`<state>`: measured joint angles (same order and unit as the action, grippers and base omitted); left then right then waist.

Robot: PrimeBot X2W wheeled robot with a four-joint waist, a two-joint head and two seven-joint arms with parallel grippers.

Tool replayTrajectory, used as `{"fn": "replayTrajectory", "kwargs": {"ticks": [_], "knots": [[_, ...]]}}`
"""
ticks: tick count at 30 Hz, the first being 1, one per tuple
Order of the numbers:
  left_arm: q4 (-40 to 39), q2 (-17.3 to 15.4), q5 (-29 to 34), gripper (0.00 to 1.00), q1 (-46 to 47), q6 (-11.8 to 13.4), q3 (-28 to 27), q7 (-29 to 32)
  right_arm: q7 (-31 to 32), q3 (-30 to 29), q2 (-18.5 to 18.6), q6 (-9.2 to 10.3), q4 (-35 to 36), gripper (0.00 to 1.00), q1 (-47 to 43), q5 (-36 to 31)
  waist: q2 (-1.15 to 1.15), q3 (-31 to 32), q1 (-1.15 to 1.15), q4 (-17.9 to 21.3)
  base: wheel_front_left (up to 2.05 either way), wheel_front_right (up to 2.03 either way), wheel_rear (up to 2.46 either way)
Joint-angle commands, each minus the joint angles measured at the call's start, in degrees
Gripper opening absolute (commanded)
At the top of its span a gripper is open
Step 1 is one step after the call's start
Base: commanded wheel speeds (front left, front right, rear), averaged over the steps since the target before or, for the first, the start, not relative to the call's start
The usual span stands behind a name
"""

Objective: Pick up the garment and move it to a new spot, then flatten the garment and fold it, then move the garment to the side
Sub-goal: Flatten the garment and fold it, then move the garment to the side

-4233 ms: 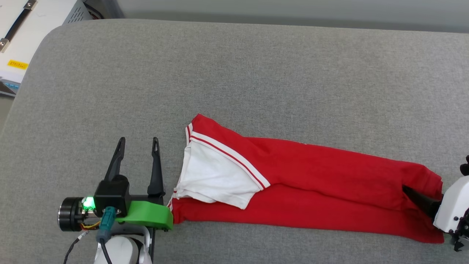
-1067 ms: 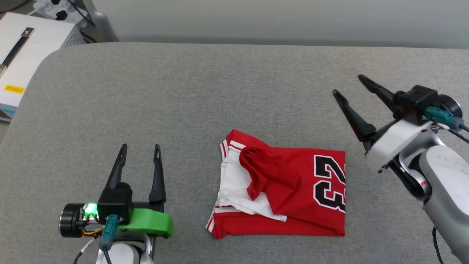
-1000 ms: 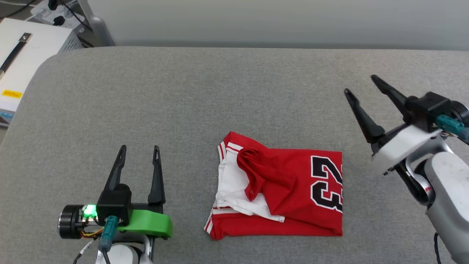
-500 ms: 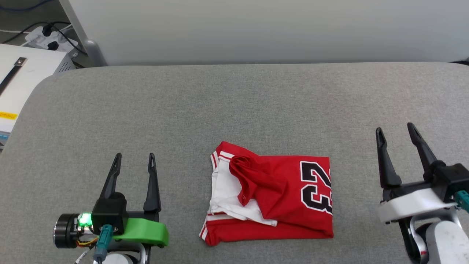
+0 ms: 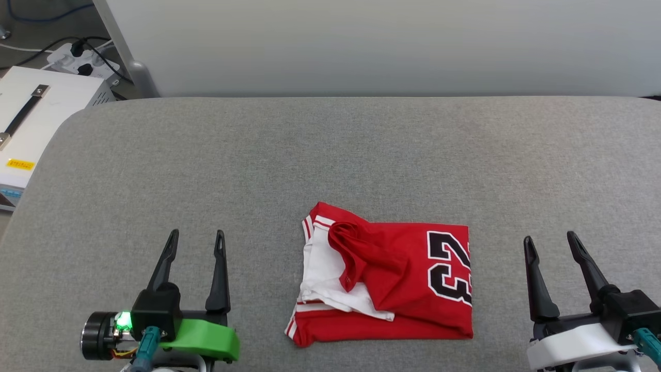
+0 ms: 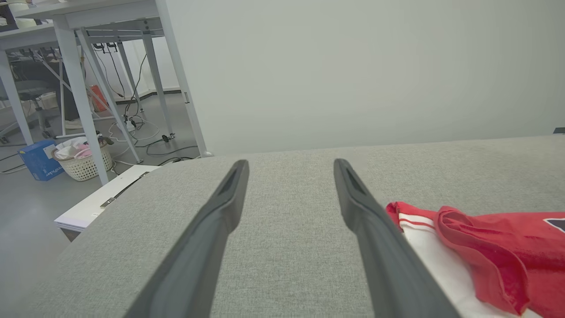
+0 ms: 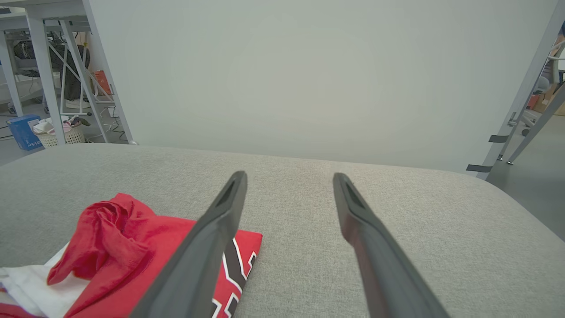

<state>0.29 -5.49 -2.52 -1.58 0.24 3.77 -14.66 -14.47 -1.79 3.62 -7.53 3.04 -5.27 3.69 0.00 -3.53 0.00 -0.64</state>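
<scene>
Since a second before, the right gripper (image 5: 548, 237) had come back from a tilted reach above the right part of the grey padded table (image 5: 330, 155) and now stood over the table's near right corner, fingers pointing toward the far edge. Its jaws were spread wide and held nothing. The head camera had also tipped upward meanwhile, so more of the pale wall (image 5: 361, 46) beyond the table's far edge showed.

The left gripper (image 5: 197, 233) kept its post over the table's near left part, its fingers parted just as widely and equally empty, a green light glowing on its wrist.

The garment (image 5: 403, 279), a long red strip four seconds earlier, lay folded into a compact rectangle on the table's near middle. Its black, white-edged "23" faced up on the side toward the table's right end. A white sleeve with red-striped trim and a bunched red fold lay at the side toward the table's left end. Neither gripper touched it.

Off the table's far left corner sat a white case (image 5: 36, 113) with a black handle, and a power strip (image 5: 77, 57) lay on the floor.
</scene>
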Motion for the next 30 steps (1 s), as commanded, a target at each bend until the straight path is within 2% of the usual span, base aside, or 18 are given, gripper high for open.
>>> {"fn": "replayTrajectory", "kwargs": {"ticks": [1,7,12,18,22,25,30], "knots": [[0.30,0.18,-0.31,1.00,-1.07,-0.24,-0.17,-0.34,-0.52,-0.01,-0.23,0.04,0.18,1.00,-0.57,-0.47,0.00,0.01,0.00,-0.04,0.00,0.00,0.00],[1.01,0.40,-0.23,1.00,-1.28,-0.48,-0.34,-0.34,-0.52,0.14,-0.42,0.04,-0.38,1.00,-0.22,-0.72,0.00,0.03,0.00,-0.23,0.00,0.00,0.00],[1.47,0.58,-0.04,1.00,-0.89,-0.57,-0.37,-0.34,-0.52,-1.51,0.65,0.04,1.26,1.00,3.43,0.13,0.00,-0.40,0.00,-0.59,0.00,0.00,0.00],[2.19,0.82,0.25,1.00,0.19,-0.77,-0.03,-0.34,0.09,-2.59,7.07,0.04,2.22,1.00,11.68,1.95,0.00,-1.19,0.00,-1.48,0.00,0.00,0.00],[2.48,1.01,0.28,1.00,0.78,-0.76,0.06,-0.34,8.06,1.17,13.19,0.04,1.26,1.00,17.79,6.97,0.00,-1.91,0.00,-1.85,0.00,0.00,0.00],[2.67,1.15,0.35,1.00,1.43,-0.82,0.25,-0.34,17.75,5.08,18.27,0.04,0.70,1.00,21.91,13.41,0.00,-2.57,0.00,-2.31,0.00,0.00,0.00],[2.65,1.33,0.46,1.00,2.23,-0.78,0.38,-0.34,35.22,8.74,23.50,0.04,-0.39,1.00,24.53,25.10,0.00,-3.66,0.00,-3.16,0.00,0.00,0.00]]}}
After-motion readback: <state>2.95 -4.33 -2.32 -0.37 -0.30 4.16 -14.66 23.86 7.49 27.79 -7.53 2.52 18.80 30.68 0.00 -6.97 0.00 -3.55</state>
